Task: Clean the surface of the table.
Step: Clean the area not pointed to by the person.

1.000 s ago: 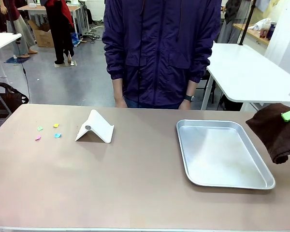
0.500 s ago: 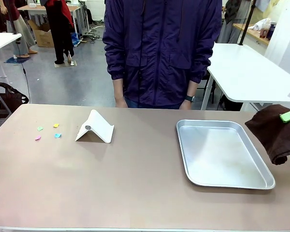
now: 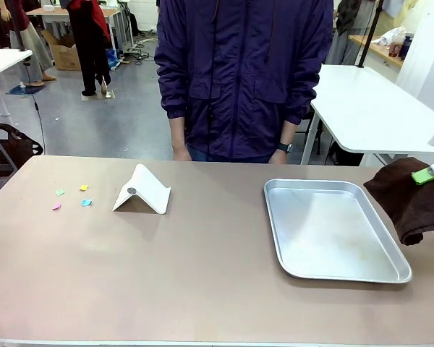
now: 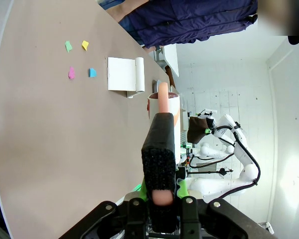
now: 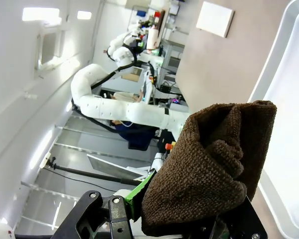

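Over the right edge of the surface (image 3: pixel 202 275), the right gripper (image 3: pixel 428 173) holds still, its jaws clamped on a brown cloth (image 3: pixel 409 202). The surface stretches across to a person (image 3: pixel 239 72) and carries a metal tray (image 3: pixel 275 189), a white stand (image 3: pixel 145 189) and coloured paper scraps (image 3: pixel 85 202). The left gripper (image 4: pixel 162 211) has its jaws closed narrowly on the black handle of a lint roller.

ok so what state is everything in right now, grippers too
left gripper: shut on the black handle of a lint roller
right gripper: shut on the brown cloth
brown cloth: bunched, hanging in the air by the table's right edge
metal tray: empty, flat on the table
white wedge: standing like a tent
paper scraps: four, loose
table: not yet cleaned
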`<state>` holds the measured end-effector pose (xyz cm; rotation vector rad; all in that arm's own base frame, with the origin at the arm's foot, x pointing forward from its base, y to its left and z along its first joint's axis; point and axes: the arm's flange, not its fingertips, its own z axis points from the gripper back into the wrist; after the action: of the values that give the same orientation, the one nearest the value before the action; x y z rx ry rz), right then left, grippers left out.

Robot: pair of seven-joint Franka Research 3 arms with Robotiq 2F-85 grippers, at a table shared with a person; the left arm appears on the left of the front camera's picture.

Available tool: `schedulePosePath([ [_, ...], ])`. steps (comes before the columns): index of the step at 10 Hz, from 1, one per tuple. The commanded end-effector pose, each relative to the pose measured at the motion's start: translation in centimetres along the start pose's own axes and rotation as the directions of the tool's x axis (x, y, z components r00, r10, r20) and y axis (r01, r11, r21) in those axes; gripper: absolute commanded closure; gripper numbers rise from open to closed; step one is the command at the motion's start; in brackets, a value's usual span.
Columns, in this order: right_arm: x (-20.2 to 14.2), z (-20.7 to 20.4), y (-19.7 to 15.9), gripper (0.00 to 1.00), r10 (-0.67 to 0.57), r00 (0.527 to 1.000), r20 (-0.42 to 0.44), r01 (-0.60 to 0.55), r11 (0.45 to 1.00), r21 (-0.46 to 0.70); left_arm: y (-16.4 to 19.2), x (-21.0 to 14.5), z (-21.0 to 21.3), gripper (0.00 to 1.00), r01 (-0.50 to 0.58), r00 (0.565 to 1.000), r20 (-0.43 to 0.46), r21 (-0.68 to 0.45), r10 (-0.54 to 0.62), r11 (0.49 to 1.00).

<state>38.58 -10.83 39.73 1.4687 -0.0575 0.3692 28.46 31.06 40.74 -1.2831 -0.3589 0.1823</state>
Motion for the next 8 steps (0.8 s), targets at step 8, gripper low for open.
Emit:
schedulePosePath([
  [8, -0.2, -0.3, 0.7, 1.00, -0.003, 1.000, 0.009, 0.003, 1.000, -0.007, -3.4, 1.0, -4.9, 0.78, -0.031, 0.999, 0.035, 0.356, 0.020, 0.934],
])
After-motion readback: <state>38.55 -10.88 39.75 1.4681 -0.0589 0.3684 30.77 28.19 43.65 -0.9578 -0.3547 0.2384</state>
